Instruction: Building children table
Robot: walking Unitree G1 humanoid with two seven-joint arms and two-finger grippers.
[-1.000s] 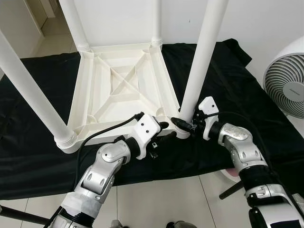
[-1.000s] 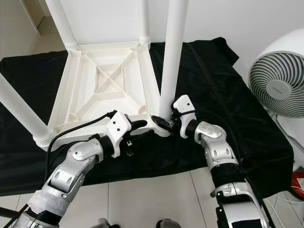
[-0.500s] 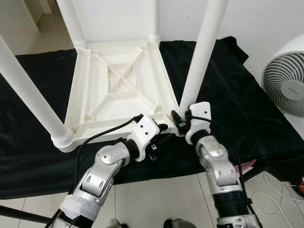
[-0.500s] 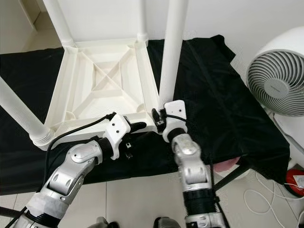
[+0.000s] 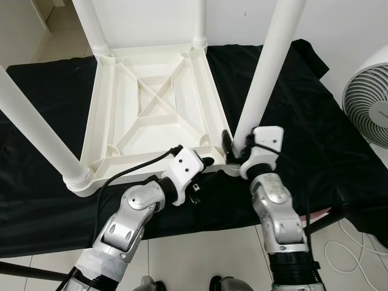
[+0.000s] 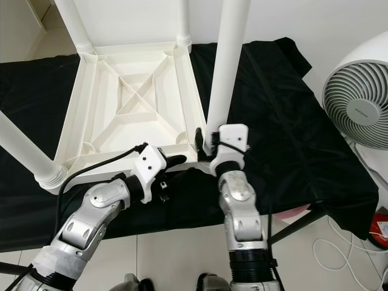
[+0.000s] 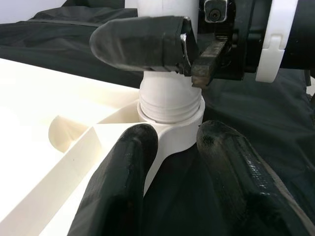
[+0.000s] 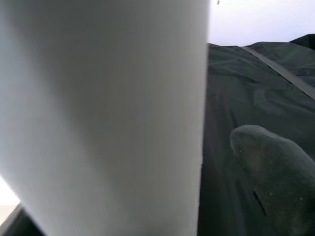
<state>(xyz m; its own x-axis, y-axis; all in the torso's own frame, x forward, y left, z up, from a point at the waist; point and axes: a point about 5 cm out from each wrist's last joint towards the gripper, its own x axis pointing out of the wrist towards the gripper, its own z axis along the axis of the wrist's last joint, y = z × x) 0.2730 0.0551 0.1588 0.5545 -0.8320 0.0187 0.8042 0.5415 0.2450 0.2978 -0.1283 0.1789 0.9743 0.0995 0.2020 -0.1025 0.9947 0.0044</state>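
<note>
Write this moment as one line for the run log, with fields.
stage: leg fitting | table top: upside down on black cloth | right pincer: at near-right leg base | left pincer: open, at corner socket

One white table top (image 5: 151, 109) lies upside down with four white legs (image 5: 267, 79) standing up from its corners. One black cloth (image 5: 303, 121) lies beneath it. One white fan (image 5: 367, 103) stands beside. Two grippers, the left gripper (image 5: 206, 167) and the right gripper (image 5: 233, 145), are at one corner.
</note>
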